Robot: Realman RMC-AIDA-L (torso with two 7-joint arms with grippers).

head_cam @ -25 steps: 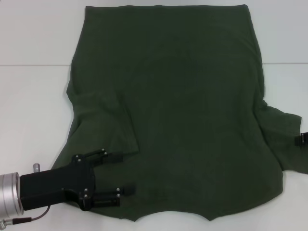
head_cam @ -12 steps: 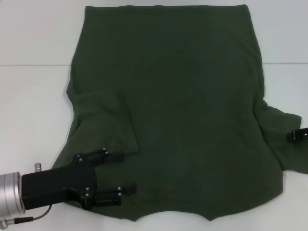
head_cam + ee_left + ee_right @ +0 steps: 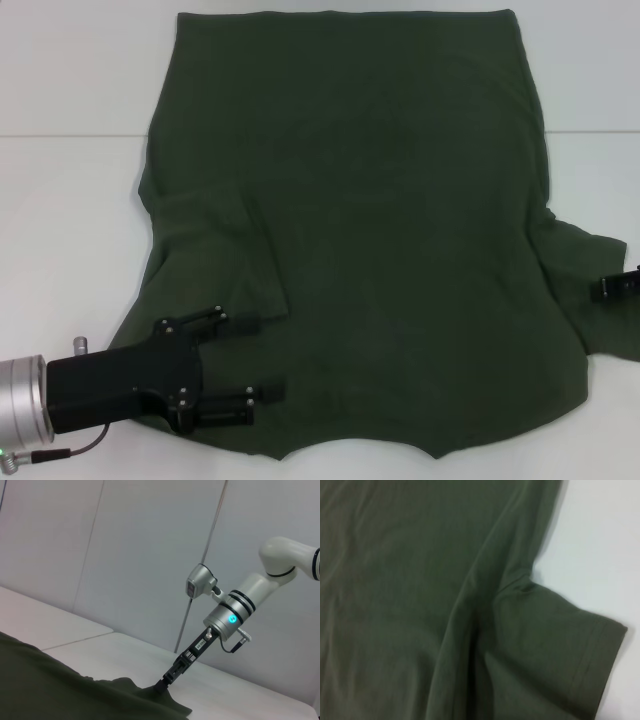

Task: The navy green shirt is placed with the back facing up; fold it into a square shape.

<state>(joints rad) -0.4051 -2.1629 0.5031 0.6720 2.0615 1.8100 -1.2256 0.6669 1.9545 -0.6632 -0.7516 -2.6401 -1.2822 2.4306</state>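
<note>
The navy green shirt (image 3: 380,230) lies flat on the white table (image 3: 70,220), collar edge nearest me and hem at the far side. Its left sleeve (image 3: 215,250) is folded in over the body. My left gripper (image 3: 255,357) stands open over the near left shoulder, with nothing between its fingers. The right sleeve (image 3: 585,275) lies spread outward, and my right gripper (image 3: 615,287) shows only as a black tip over it at the frame's edge. In the left wrist view the right gripper (image 3: 165,684) touches the sleeve's raised fabric. The right wrist view shows the sleeve hem (image 3: 600,665).
A seam in the table (image 3: 60,136) runs across under the shirt. White tabletop shows to the left and right of the shirt. A pale wall (image 3: 125,555) stands behind the table on the right side.
The right gripper has come a little further in over the right sleeve. The left gripper has barely shifted and stays open.
</note>
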